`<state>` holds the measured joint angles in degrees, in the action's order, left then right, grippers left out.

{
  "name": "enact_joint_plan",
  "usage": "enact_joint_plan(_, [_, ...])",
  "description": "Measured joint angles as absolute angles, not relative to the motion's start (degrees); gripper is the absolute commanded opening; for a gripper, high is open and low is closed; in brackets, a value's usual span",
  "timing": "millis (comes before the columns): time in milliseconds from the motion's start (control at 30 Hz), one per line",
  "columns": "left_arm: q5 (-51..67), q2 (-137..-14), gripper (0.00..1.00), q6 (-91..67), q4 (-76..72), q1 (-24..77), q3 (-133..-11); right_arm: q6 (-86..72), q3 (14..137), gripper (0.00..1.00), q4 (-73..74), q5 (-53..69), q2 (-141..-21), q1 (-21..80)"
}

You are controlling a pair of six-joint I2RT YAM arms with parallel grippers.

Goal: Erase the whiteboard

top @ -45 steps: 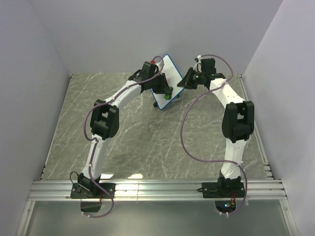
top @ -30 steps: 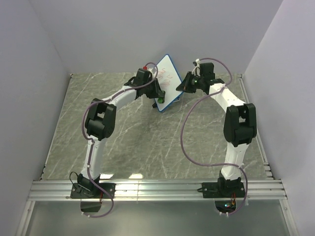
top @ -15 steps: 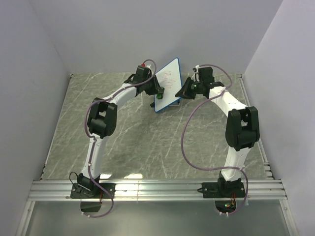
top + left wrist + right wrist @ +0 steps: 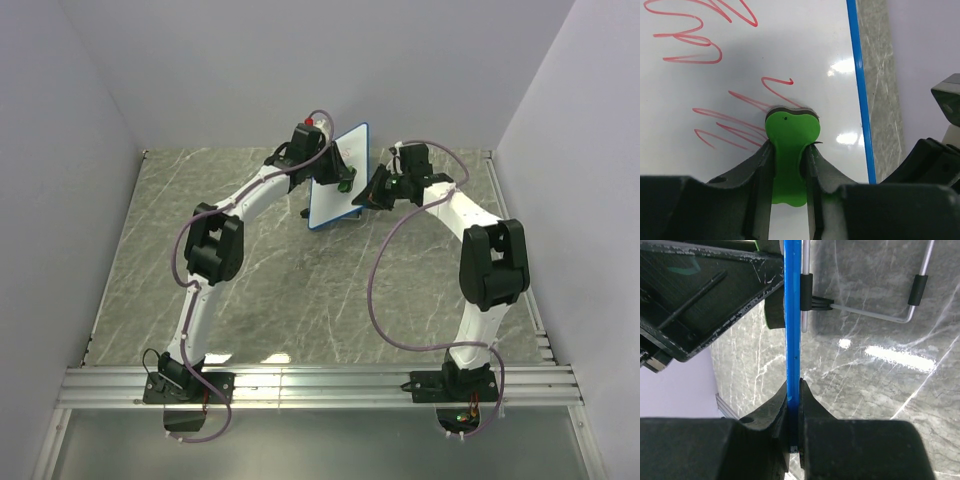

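The whiteboard (image 4: 338,185), white with a thin blue rim, stands tilted at the back of the table. My right gripper (image 4: 371,194) is shut on its right edge; the right wrist view shows the blue rim (image 4: 792,340) pinched edge-on between my fingers. My left gripper (image 4: 343,180) is shut on the green eraser (image 4: 790,145) and presses it against the board's face. Red scribbles (image 4: 725,125) lie to the left of and above the eraser in the left wrist view, with more red scribbles (image 4: 690,35) near the top.
The board's wire stand with black feet (image 4: 917,290) shows behind the board in the right wrist view. The grey marble tabletop (image 4: 300,290) stretches toward the arm bases. Grey walls close in at the back and both sides.
The board has been turned more upright and swung a little. My left gripper with the eraser has moved across the board's face, up and to the right. My right gripper has kept hold of the edge.
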<state>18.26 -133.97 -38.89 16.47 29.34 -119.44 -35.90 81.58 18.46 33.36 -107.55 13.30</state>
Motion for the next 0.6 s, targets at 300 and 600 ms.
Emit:
enact_joint_plan(300, [18.6, -142.8, 0.00, -38.1, 23.6, 24.8, -130.8, -35.3, 78.4, 0.00, 20.8, 32.7, -103.8, 14.8])
enact_joint_plan(600, [12.7, -140.2, 0.00, -34.9, 23.4, 20.7, -117.7, -36.0, 76.5, 0.00, 24.8, 32.3, -100.9, 17.1])
